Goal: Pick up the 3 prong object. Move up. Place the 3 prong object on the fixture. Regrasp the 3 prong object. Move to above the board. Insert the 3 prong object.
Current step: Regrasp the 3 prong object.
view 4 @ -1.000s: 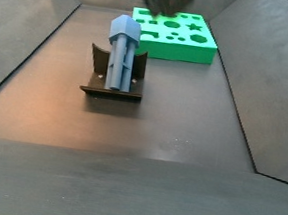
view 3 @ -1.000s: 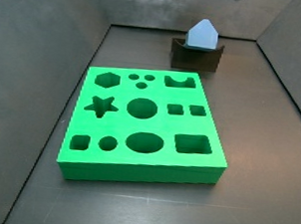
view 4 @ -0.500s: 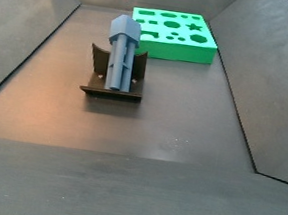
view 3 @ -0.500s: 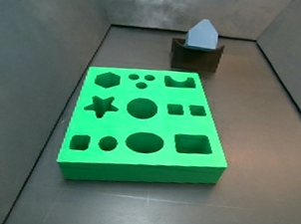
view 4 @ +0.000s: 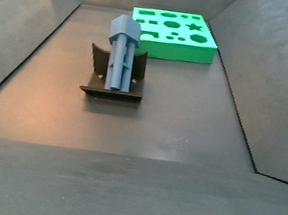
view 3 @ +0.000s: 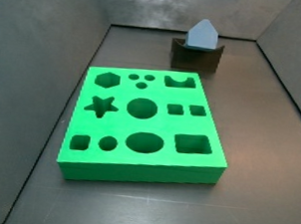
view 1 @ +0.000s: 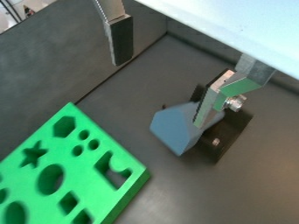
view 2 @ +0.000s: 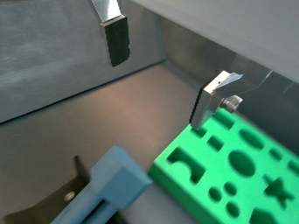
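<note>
The light blue-grey 3 prong object (view 3: 202, 32) rests on the dark fixture (view 3: 196, 56) behind the green board (view 3: 145, 124). A side view shows the 3 prong object (view 4: 123, 46) lying along the fixture (view 4: 111, 87), with the board (view 4: 174, 33) beyond. The gripper is out of both side views. In both wrist views the gripper (view 1: 167, 72) (view 2: 163, 70) hangs high and open, with nothing between its fingers (view 1: 121, 39). Below it are the 3 prong object (view 1: 177, 127) (view 2: 111, 184), the fixture (view 1: 222, 140) and the board (view 1: 59, 166) (view 2: 233, 162).
Grey sloping walls (view 3: 45, 54) (view 4: 264, 86) enclose the dark floor (view 4: 129, 138) on all sides. The board sits at the front left of the floor and the fixture stands close to the back wall (view 3: 176, 9).
One second ago the dark gripper showed at the top of a side view above the board. It has since risen out of that view. The piece, fixture and board have not moved.
</note>
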